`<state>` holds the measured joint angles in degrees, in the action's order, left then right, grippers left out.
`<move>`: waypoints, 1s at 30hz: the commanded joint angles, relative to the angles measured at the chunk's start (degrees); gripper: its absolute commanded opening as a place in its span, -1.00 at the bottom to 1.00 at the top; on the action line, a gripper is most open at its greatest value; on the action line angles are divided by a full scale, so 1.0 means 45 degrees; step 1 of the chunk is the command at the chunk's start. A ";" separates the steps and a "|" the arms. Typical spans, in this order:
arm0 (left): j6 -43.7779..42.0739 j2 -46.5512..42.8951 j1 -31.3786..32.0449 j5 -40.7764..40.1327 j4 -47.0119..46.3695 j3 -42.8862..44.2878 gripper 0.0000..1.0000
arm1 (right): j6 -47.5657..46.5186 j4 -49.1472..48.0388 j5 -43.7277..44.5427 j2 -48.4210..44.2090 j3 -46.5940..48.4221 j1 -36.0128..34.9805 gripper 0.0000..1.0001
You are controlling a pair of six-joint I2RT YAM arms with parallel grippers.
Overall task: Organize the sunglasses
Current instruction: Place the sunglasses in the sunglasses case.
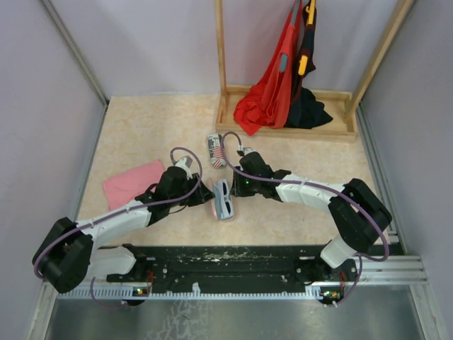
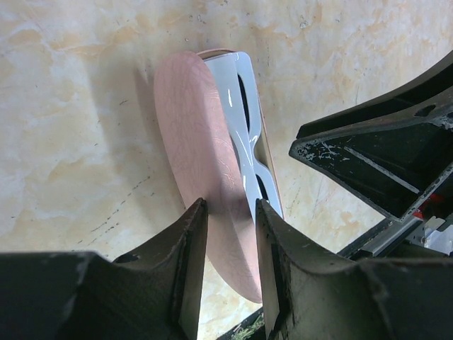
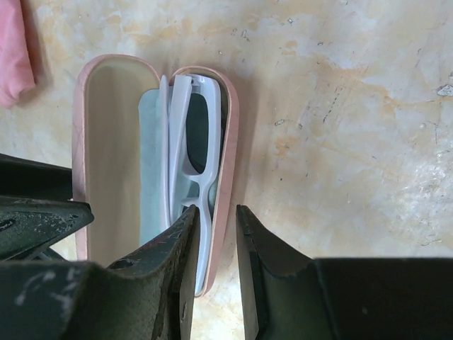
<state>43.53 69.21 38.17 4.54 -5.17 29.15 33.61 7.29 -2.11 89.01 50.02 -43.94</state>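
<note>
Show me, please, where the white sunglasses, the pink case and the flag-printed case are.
white sunglasses (image 3: 194, 177): right wrist view, on the frame's bridge.
pink case (image 3: 113, 142): right wrist view, empty half's lining.
flag-printed case (image 1: 216, 151): top external view, its middle.

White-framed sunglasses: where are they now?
In the right wrist view the white-framed sunglasses lie inside the open pink case, on a light-blue cloth; from above they sit mid-table between the left gripper and right gripper.

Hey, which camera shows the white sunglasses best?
The right wrist view: it looks into the open pink case, showing the white sunglasses, frame and dark lens, on the blue cloth. The left wrist view shows them partly hidden by the case's lid; the top view shows them tiny.
</note>
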 commanded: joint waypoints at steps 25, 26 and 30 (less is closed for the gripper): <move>-0.0020 0.0220 0.0072 0.0242 -0.0486 0.0223 -0.23 | -0.0554 -0.0142 -0.0309 0.1843 0.1287 -0.0180 -0.79; -0.0024 0.0225 0.0072 0.0242 -0.0484 0.0222 -0.23 | -0.0583 -0.0092 -0.0249 0.1858 0.1314 -0.0218 -0.80; -0.0024 0.0196 0.0072 0.0264 -0.0481 0.0223 -0.23 | -0.0621 0.0063 -0.0103 0.1976 0.1372 -0.0320 -0.81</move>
<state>43.53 69.73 38.17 5.13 -6.46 29.15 31.83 7.60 -3.51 96.75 53.58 -44.38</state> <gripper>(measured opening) 0.387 0.100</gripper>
